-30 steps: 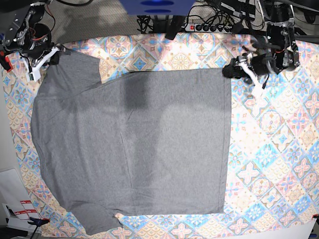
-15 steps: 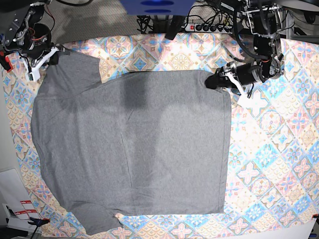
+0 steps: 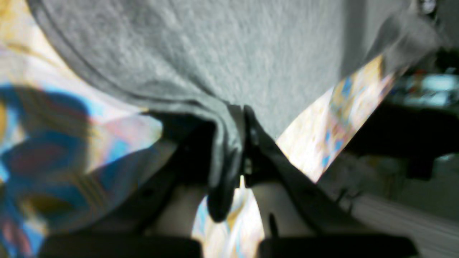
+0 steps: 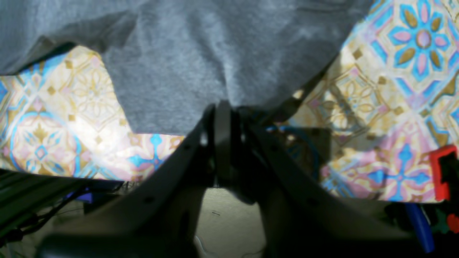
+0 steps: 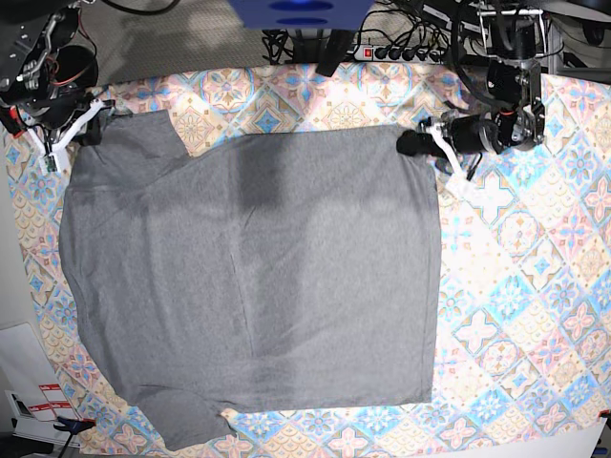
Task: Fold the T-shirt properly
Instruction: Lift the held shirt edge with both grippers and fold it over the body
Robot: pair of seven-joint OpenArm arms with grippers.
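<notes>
Folding has barely begun, as you can see: the T-shirt (image 5: 258, 286) is lying spread flat across the patterned cloth (image 5: 535, 315) on the bench, body open, both sleeves out, no fold line made anywhere. What you are getting done is the grip. Your left hand (image 5: 412, 143), at the right of the base view, is clenched on the shirt's top right corner, and the left wrist view is showing the grey hem (image 3: 224, 157) pinched between its fingers. Your right hand (image 5: 88, 126), at the top left, is clamped on the edge of the upper sleeve, with grey fabric running into its closed fingers in the right wrist view. Everything else is waiting: lifting both corners, carrying them over, then tucking the sleeves and halving the body. Compared with a second ago, your left hand is no longer hovering open off the shirt's corner over the cloth; it is now in on the corner and shut on it, and that corner is pulling slightly inward. Your right hand is sitting a little higher, drawing the sleeve up.
</notes>
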